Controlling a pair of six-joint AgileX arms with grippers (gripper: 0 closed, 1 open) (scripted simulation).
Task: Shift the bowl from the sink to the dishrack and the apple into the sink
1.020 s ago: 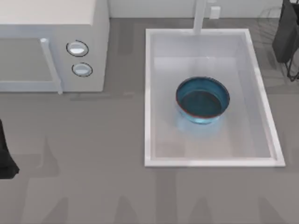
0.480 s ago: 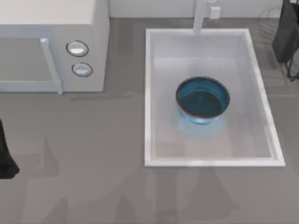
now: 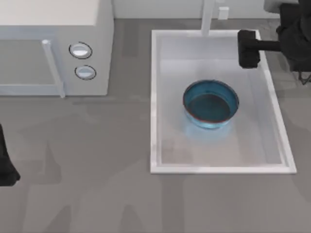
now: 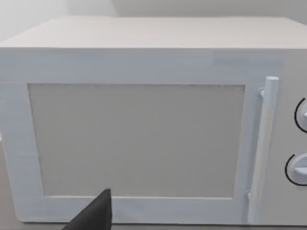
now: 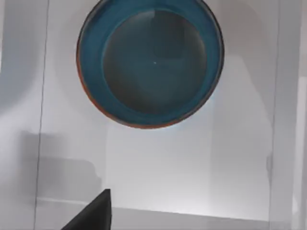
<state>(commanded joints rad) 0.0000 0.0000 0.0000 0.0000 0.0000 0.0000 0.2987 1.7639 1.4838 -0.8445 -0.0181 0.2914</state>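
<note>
At the far left edge of the table the left arm (image 3: 6,160) sat parked, its wrist camera facing the white microwave (image 3: 53,48); whether its claw was apart or together could not be told. Moving right, the white sink (image 3: 154,97) held the blue bowl (image 3: 210,104), sitting upright on the basin floor near the middle, reddish rim showing all round. Further right, the right gripper (image 3: 248,49) hung over the sink's back right corner, near the faucet (image 3: 208,17), beside the bowl and not touching it. From its wrist view the bowl (image 5: 149,62) lay ahead on the white floor, clear of the dark fingertip (image 5: 93,213) at the frame's edge.

The risk, as I judged it: that glossy, curved wall offered little purchase, so a descent off-centre on the rim could have tipped the bowl or skated it across the smooth basin. The sink's raised rim close by could also have caught the claw. How far that claw stood open could not be told, and it held nothing.
</note>
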